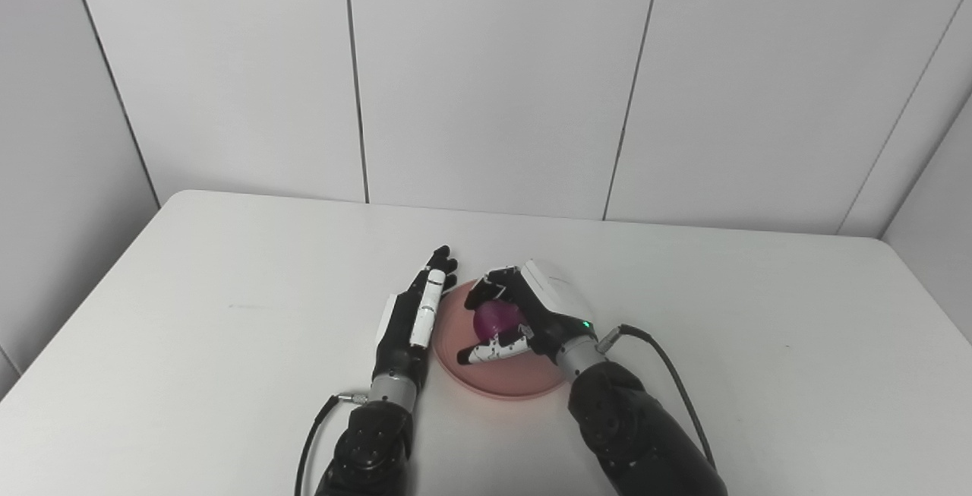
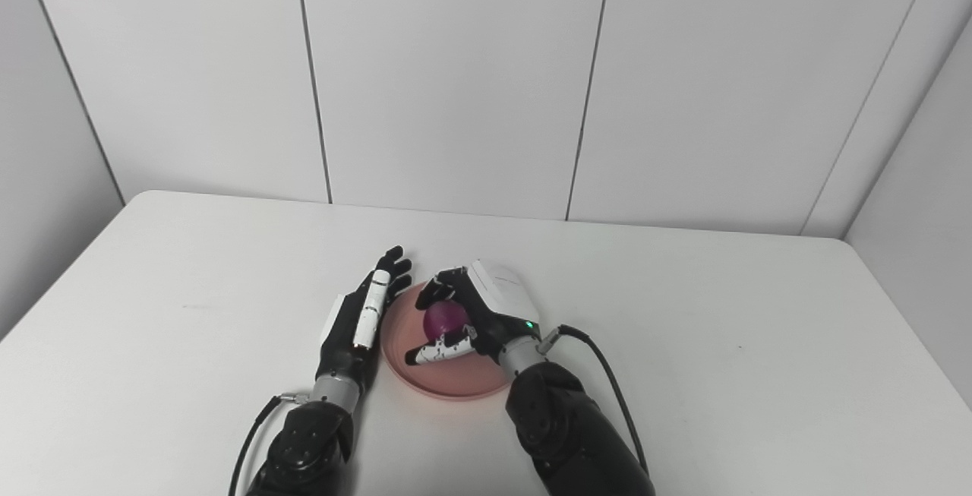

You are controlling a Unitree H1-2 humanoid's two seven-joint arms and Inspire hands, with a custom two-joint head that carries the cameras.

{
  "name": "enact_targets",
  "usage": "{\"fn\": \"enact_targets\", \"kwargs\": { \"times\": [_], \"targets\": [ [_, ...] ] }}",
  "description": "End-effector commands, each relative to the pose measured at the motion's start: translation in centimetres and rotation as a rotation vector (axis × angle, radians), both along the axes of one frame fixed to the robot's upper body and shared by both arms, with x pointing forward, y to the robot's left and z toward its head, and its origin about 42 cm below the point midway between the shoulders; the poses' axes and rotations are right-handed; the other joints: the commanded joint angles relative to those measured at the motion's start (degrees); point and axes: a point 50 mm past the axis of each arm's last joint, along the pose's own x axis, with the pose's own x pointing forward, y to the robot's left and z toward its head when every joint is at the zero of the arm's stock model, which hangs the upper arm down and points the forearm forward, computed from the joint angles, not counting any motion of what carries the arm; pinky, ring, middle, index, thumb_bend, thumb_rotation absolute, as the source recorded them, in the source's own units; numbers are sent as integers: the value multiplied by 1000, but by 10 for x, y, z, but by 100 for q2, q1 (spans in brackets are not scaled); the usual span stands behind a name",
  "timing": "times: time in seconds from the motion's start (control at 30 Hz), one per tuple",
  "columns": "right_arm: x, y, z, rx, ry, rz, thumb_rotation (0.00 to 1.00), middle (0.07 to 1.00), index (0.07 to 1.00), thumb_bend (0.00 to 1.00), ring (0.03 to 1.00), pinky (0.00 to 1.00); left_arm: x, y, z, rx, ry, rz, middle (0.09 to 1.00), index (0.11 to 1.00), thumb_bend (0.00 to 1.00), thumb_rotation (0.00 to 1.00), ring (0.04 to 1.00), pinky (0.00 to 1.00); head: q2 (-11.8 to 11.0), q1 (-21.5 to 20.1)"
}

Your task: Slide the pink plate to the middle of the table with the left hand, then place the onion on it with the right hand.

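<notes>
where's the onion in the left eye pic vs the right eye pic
Left eye view: the onion sits just right of centre, low in the picture, over the pink plate, inside the right hand.
Right eye view: the onion sits just left of centre, low down.
Shared landmark: the left hand, flat at the plate's left rim.

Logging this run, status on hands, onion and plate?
Left robot hand open, flat beside the pink plate's left rim. Right robot hand shut on the onion, over the plate. Whether the onion touches the plate: cannot tell. Nothing in the way.
</notes>
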Motion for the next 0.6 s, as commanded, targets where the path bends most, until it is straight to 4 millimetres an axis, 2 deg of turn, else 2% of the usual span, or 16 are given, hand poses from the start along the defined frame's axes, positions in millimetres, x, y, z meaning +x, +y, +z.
{"fn": "enact_targets", "kwargs": {
  "times": [0.0,0.17,0.23,0.27,0.3,0.33,0.37,0.4,0.57],
  "targets": [
    [10,6,18,5,-71,29,0,474,511,513,447,505,8,-9,11,-1,-33,-22,910,884,499,1000,914,901,-5,3],
    [11,4,15,-17,-66,28,0,484,510,514,460,562,8,-8,12,-4,-30,-25,906,879,512,1000,915,908,-9,-16],
    [9,3,16,-17,-75,28,0,496,494,521,592,629,8,-8,12,-8,-30,-26,906,883,516,1000,912,903,-9,-16],
    [9,2,15,-17,-80,28,2,501,489,523,624,652,8,-8,12,-8,-31,-26,903,883,514,1000,909,900,-12,-34],
    [8,2,15,-20,-85,27,87,597,493,519,657,682,8,-8,12,-6,-33,-25,902,884,515,1000,907,898,-12,-34],
    [6,1,15,-29,-97,27,149,656,537,564,691,718,8,-7,12,0,-35,-23,901,884,519,1000,906,896,-13,-38],
    [5,0,15,-35,-104,27,213,683,622,652,708,738,8,-7,12,4,-36,-21,902,884,523,1000,907,895,-13,-38],
    [4,-1,15,-41,-111,27,274,703,684,718,721,753,8,-7,12,7,-39,-21,904,886,525,1000,909,896,-7,-40],
    [0,-7,16,-72,-134,34,386,722,726,772,737,773,8,-5,13,10,-36,-21,910,888,527,1000,915,900,-1,-60]
  ]
}}
